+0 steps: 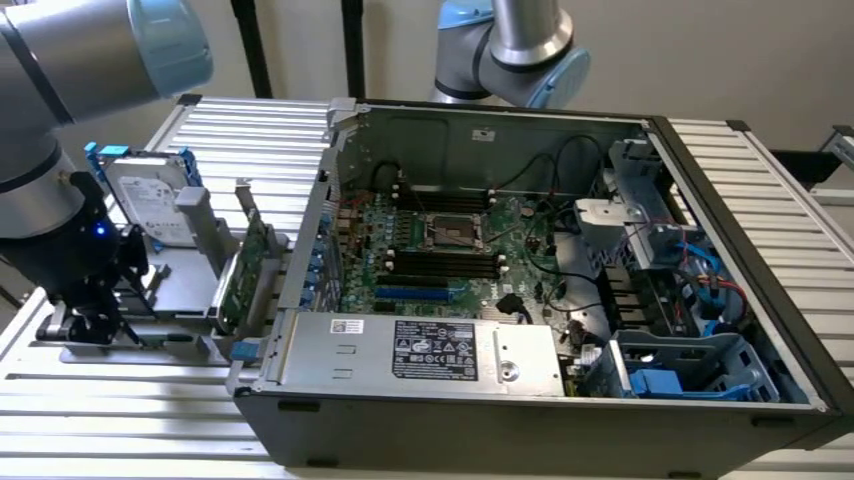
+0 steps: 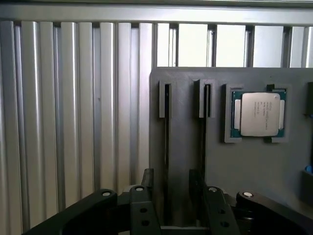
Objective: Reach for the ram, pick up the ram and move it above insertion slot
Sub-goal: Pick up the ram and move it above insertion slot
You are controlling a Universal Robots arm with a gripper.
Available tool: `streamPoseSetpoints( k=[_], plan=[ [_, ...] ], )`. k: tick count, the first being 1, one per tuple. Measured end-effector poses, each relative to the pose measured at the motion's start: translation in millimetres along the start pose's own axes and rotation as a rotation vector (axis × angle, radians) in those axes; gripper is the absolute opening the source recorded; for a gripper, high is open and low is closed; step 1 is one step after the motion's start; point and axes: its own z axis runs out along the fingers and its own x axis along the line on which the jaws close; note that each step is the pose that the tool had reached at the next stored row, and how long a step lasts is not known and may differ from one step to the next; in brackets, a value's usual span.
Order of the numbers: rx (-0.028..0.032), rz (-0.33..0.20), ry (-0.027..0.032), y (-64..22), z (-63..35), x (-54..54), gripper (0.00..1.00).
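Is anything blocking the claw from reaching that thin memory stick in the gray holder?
Nothing visible does. The open gripper hangs right over the gray holder, its fingers either side of the dark, narrow strip that looks like the ram seen edge-on. Only bare air lies between them.

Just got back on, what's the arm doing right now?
The gripper is open and empty, low over the grey parts holder beside the open computer case. Its fingers straddle a narrow slot with a thin dark strip in it, probably the ram edge-on. A processor sits in a recess nearby. The ram is not picked up.
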Motion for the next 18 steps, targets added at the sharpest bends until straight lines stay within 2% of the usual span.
streamPoseSetpoints(
  k=[10, 16, 17, 18],
  plan=[
    [0.0002, 0.004, 0.0012, 2.0, 17.5, 0.2, 0.42],
    [0.0, 0.004, 0.0015, 3.6, 18.8, 0.2, 0.42],
    [0.0001, 0.004, 0.0014, 3.6, 19.0, 0.1, 0.4],
    [-0.0001, 0.004, 0.0015, 3.7, 19.1, 0.1, 0.34]
  ],
)
